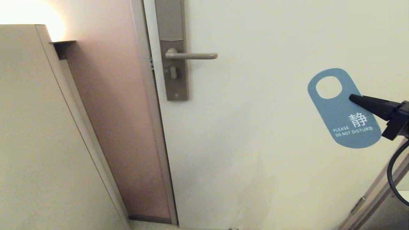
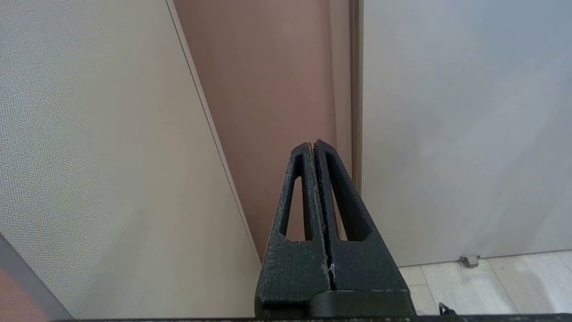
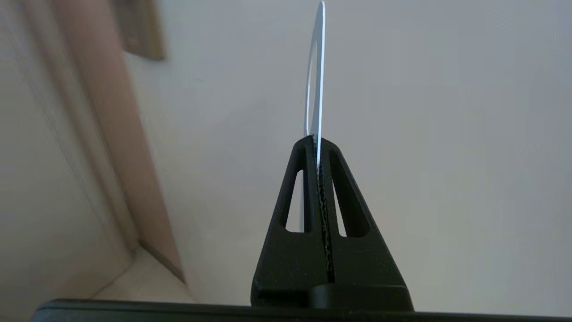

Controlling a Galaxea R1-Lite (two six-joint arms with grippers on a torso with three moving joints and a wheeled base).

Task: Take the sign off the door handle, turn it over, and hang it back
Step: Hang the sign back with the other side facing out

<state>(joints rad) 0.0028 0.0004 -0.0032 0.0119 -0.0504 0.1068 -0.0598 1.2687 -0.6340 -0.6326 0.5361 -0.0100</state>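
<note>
hidden/cut off: right arm mostly out of the head view past its right edge, only the black fingers, a bit of the body and a black cable (image 1: 393,179) show. Left arm absent from the head view. Right wrist view sees the sign edge-on, so no face or text readable there.
sign: one flat oblong blue hanger sign (image 1: 343,110) with rounded ends, round hole at the upper end, white characters plus "PLEASE DO NOT DISTURB" near the lower end. Blue face toward the head camera, long axis tilted. Off the handle, held in air in front of the door, well apart to the right of the lever and lower.
right gripper (image 1: 351,97): black fingers pinched tight on the sign's edge just below the hole; thin sheet seen clamped between the tips in the right wrist view.
door handle: one slim beige-bronze metal lever (image 1: 191,56), horizontal, nothing on it, on a tall narrow brown-grey plate (image 1: 172,51); plate's top cut off by the frame.
left gripper (image 2: 313,144): fingers pressed together, nothing in them, pointing at the pinkish wall strip (image 2: 268,89) beside the pale door (image 1: 271,143).
containers: one beige cabinet (image 1: 32,127) at left, contents not visible.
</note>
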